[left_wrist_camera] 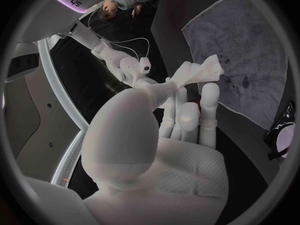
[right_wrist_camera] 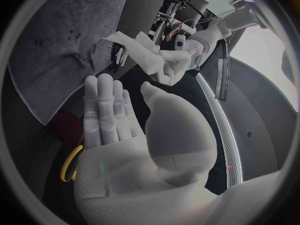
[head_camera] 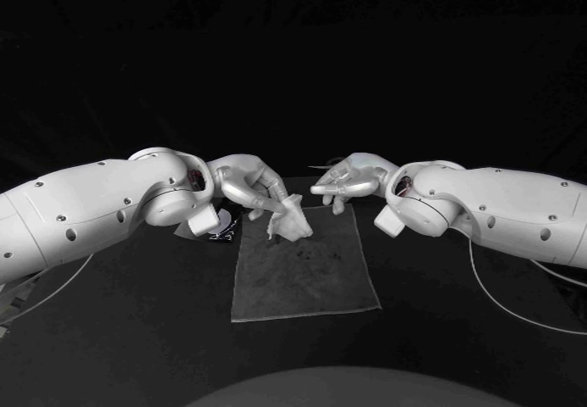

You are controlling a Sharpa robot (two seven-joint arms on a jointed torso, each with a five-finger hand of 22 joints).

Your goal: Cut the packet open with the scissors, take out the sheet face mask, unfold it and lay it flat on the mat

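Unfolding step: mask (head_camera: 288, 219) pinched by left robot hand (head_camera: 251, 188) over far edge of mat (head_camera: 306, 280); right robot hand (head_camera: 346, 180), empty w/ fingers apart, prob. needed on a free corner.

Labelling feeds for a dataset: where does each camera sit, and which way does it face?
Head view: on the robot's head, looking down at the table; left hand and right hand show at the mat's far end.
Left wrist view: behind the left hand, facing along its fingers to the mask it pinches, mat beyond.
Right wrist view: behind the right hand, its palm showing, facing the left hand and mask.
Shared: all show mask and mat.
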